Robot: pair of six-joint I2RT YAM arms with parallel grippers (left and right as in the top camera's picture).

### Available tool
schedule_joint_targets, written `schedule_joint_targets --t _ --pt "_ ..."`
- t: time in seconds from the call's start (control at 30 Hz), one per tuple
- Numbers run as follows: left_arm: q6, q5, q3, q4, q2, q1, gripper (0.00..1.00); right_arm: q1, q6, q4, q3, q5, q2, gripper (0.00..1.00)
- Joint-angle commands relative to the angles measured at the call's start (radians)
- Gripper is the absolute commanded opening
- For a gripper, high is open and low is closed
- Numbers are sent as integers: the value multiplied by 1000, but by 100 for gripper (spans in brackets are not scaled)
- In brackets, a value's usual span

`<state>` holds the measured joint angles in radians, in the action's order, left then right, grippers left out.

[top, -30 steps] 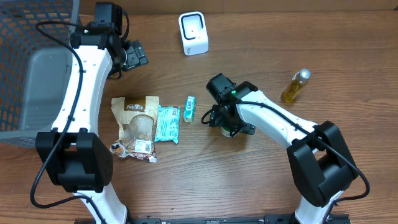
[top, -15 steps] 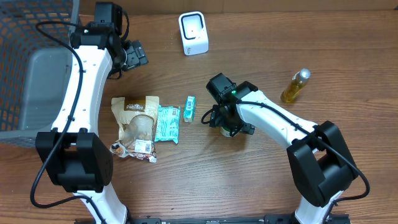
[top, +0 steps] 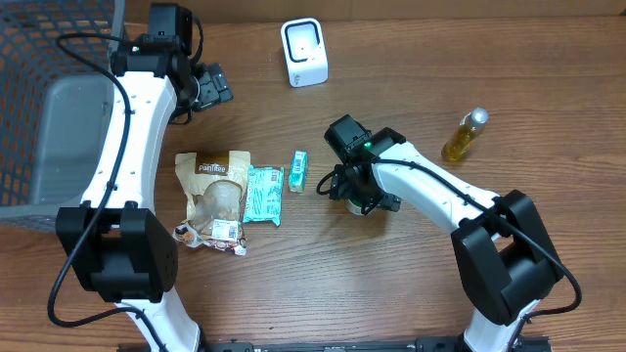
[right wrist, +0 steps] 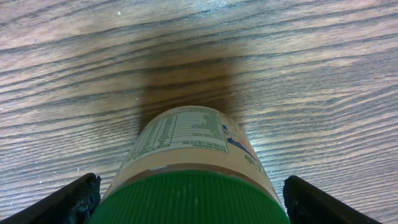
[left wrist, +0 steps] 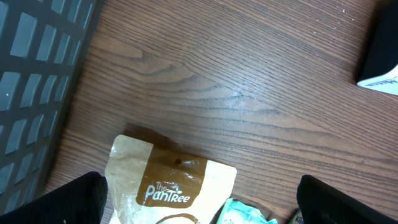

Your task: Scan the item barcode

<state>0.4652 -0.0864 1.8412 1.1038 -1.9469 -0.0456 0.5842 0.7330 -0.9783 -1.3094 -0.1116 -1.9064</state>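
1. The job is to scan a barcode, and the step now is picking the thing up. The right tool (right wrist: 189, 198) is down over the jar (right wrist: 186, 140). The jar sits on the worktop (top: 391, 293), in the middle, just right of the small green box (top: 298, 169).
2. The right tool's two fingers (right wrist: 68, 199) are wide apart, one on each side of the jar's green lid (right wrist: 186, 202). They are very close to the lid. I cannot tell if they are squeezing it yet.
3. The left tool (left wrist: 202, 202) is spread wide with nothing in it. It hangs above the top of the brown bag (top: 217, 186), near the basket (top: 39, 59).
4. Next, I think the right tool has to close firmly on the jar and lift it. Then it has to carry it to the white scanner (top: 304, 54) at the back of the worktop. The jar must be turned so the barcode faces the scanner. I can see small print on the label, but no barcode.
5. The jar has its lid on, so I cannot see what is inside.
6. The little bottle (top: 465, 135) on the right has yellow liquid in it and a cap on top.
7. The basket shows no shop things in the part I can see.
8. The brown bag lies flat beside a teal packet (top: 262, 194). What is in them is too hard to tell.
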Motion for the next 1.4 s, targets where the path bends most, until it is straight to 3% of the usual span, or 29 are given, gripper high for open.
schedule_joint_targets --t 0.0,0.3,0.5,1.03,1.23,1.37 --pt "10 5 19 -1 13 -1 100 3 3 5 -21 -6 32 91" --pt "10 5 19 -1 13 0 100 3 0 8 -21 -7 32 90" --pt "10 5 19 -1 13 0 100 3 0 5 -20 -7 32 82" --pt "10 5 19 -1 13 0 100 3 0 44 -20 -45 31 80" --pt "10 5 19 -1 13 -1 100 3 0 47 -20 -44 32 71" --pt "10 5 19 -1 13 0 100 3 0 47 -20 -44 32 70"
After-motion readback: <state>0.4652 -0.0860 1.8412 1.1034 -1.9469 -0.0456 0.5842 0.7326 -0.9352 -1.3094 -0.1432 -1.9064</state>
